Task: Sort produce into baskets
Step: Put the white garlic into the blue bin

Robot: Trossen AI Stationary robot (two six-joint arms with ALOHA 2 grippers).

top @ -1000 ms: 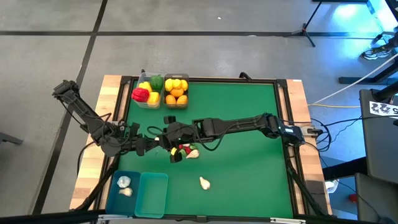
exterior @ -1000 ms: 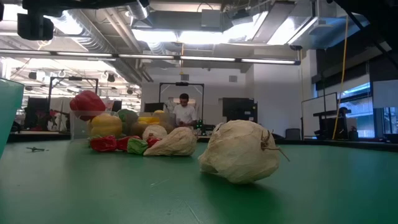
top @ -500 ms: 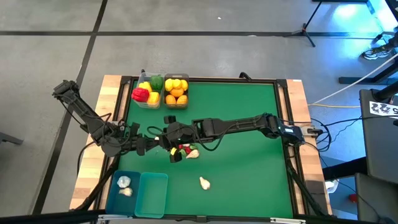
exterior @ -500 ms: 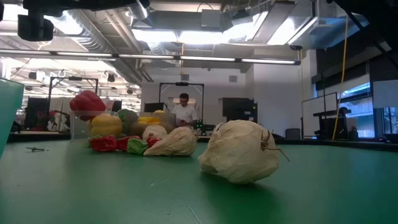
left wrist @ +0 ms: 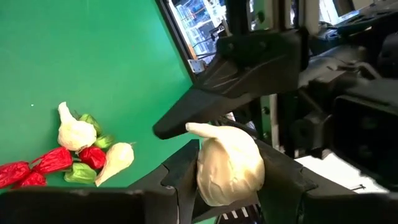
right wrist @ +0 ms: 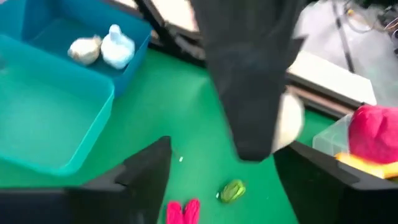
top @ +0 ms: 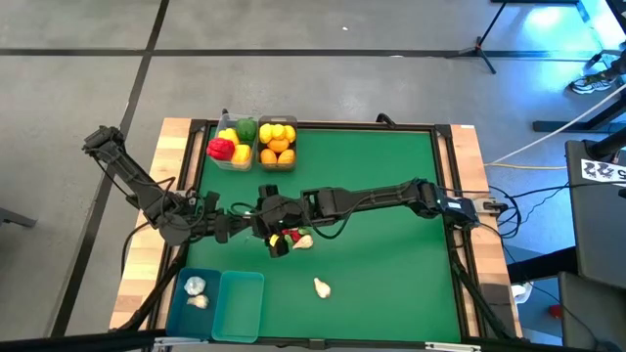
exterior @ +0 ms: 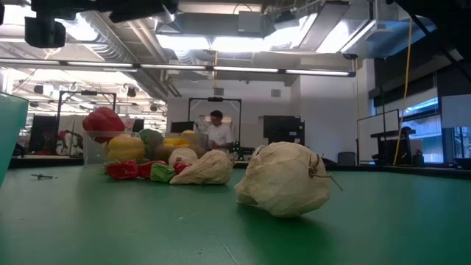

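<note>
Mid-handover just beside the chili pile (top: 287, 238): the left gripper (left wrist: 227, 180) clamps a garlic bulb (left wrist: 228, 169), while the right gripper (right wrist: 211, 165) stands spread above it. The bulb looks light, papery and crushable, best held gently across its round belly, not the stem.

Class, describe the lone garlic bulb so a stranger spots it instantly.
Start at the green table, then its near edge right of the two teal bins. The lone garlic bulb lies there by itself, unlike the garlic mixed with chilies mid-table.
</note>
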